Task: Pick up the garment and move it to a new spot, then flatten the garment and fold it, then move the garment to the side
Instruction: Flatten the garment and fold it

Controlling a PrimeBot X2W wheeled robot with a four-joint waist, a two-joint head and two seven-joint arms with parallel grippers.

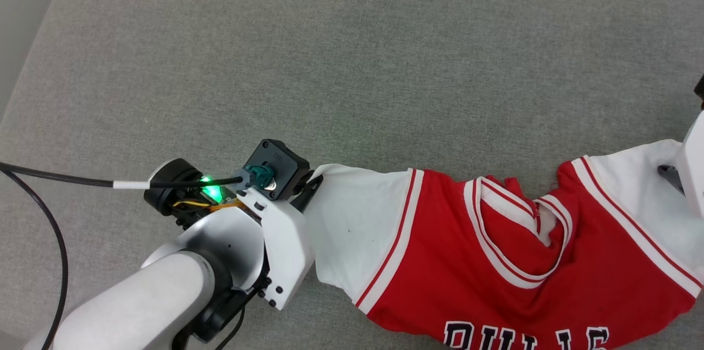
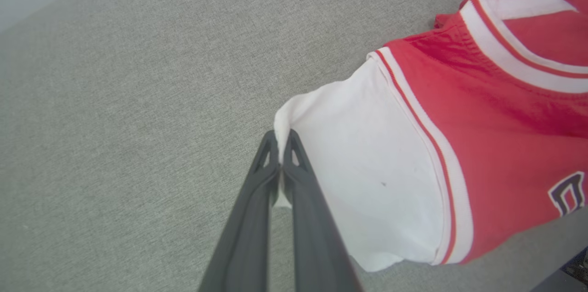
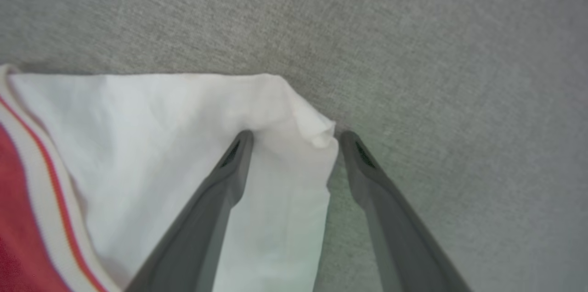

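The garment (image 1: 495,262), a red jersey with white sleeves, striped trim and black lettering at the bottom edge of the head view, lies spread across the grey cushion. My left gripper (image 2: 280,138) is shut on the tip of the jersey's white left sleeve (image 2: 363,168); from the head camera the black fingers show beside the left wrist (image 1: 275,174). My right gripper (image 3: 294,138) is open, its two fingers straddling the corner of the white right sleeve (image 3: 183,136). The right wrist (image 1: 690,157) shows at the right edge of the head view.
A grey fabric cushion (image 1: 330,53) stretches far behind and to the left of the jersey. Its rounded left edge (image 1: 22,80) drops away. A black cable (image 1: 60,179) runs from the left wrist off the frame's left side.
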